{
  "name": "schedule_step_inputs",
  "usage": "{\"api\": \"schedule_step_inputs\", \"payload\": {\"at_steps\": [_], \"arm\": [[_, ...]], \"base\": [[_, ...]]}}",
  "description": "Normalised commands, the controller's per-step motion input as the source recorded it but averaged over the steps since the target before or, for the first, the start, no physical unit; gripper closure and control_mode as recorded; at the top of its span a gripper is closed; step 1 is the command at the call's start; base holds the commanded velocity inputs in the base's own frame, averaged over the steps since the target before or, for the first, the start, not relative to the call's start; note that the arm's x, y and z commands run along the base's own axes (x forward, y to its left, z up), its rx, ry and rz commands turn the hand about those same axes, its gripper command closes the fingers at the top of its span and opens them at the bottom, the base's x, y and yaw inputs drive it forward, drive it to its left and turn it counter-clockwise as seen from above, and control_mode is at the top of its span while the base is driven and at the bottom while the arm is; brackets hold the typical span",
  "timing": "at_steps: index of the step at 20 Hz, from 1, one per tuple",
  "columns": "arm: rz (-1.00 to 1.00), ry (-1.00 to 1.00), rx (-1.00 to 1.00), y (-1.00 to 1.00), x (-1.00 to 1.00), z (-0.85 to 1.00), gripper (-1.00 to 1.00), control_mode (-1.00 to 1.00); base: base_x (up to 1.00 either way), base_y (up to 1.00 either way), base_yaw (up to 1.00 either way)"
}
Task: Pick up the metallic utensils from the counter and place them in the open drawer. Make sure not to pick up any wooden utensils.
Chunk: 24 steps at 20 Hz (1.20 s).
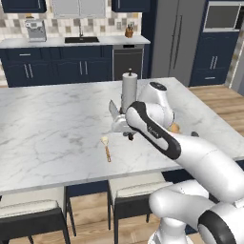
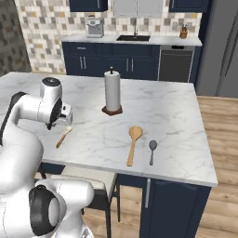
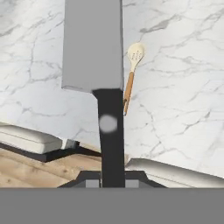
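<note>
My gripper [image 3: 113, 183] is shut on the black handle of the kitchen knife [image 3: 92, 43], whose silver blade points away over the white marble counter [image 3: 183, 87]. From the left base view the knife [image 1: 113, 110] sticks up from the gripper [image 1: 125, 127] above the counter [image 1: 47, 124]. The small dark-grey metal spoon [image 2: 152, 151] lies near the counter's front edge, beside the large wooden spoon [image 2: 134, 143]. The smaller wooden spoon [image 3: 131, 74] [image 1: 106, 147] [image 2: 63, 136] lies just right of the knife in the hand view. The open drawer is out of view.
A paper towel roll [image 1: 129, 90] [image 2: 112, 90] stands upright on the counter behind the gripper. Cushioned stools [image 1: 138, 190] [image 1: 28, 209] sit under the counter's front edge. A back wall counter with a sink [image 2: 134, 38] is far off.
</note>
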Motion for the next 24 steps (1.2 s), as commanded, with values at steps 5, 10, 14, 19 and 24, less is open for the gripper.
{"api": "schedule_step_inputs", "payload": {"at_steps": [5,10,14,19,24], "arm": [[0.17,0.02,0.00,-0.87,-0.33,0.50,1.00,-1.00],[0.16,0.05,0.00,-0.82,-0.34,0.68,1.00,-1.00],[0.12,0.00,-0.07,-0.59,-0.55,0.50,1.00,-1.00],[0.14,-0.03,-0.14,-0.24,-0.81,0.08,1.00,-1.00],[0.07,-0.08,-0.13,-0.08,-0.79,0.11,1.00,-1.00]], "base": [[0.00,0.00,0.00],[0.00,0.00,0.00],[0.00,0.00,0.00],[0.00,0.00,0.00],[0.00,0.00,0.00]]}}
